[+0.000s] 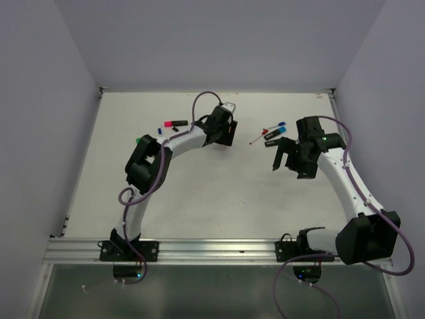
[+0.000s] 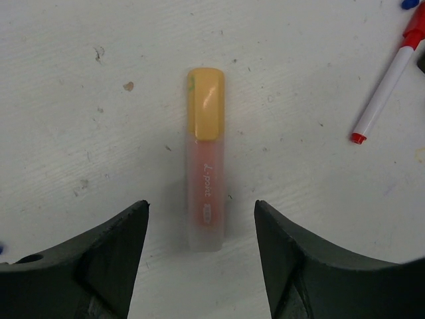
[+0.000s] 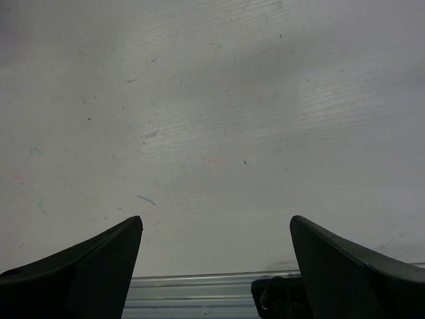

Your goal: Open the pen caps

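Observation:
In the left wrist view a highlighter lies flat on the white table, its peach see-through barrel pointing toward me and its orange cap on the far end. My left gripper is open and straddles the barrel's near end, both fingers clear of it. From above, the left gripper covers this highlighter. My right gripper hangs open over bare table with nothing between its fingers. A red-capped pen and a small black cap lie left of the left gripper.
A white pen with a red tip lies to the right of the highlighter. A few pens with red, blue and black parts lie between the two grippers. A green piece sits by the left arm's elbow. A metal rail runs along the near edge.

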`<move>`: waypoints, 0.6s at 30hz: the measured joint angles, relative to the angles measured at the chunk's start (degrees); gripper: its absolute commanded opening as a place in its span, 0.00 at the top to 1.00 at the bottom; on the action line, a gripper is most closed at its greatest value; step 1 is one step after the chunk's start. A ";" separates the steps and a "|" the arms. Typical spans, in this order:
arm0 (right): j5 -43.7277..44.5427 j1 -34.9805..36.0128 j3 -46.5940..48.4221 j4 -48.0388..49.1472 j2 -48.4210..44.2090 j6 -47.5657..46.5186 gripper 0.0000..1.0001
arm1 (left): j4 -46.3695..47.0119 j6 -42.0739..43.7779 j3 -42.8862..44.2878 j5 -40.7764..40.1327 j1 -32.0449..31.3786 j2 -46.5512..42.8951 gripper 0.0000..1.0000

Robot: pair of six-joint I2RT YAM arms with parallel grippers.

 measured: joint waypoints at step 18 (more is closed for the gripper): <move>0.46 -0.02 0.00 0.22 0.00 -0.74 0.01 | 0.96 1.49 0.52 -4.79 -1.03 3.87 0.72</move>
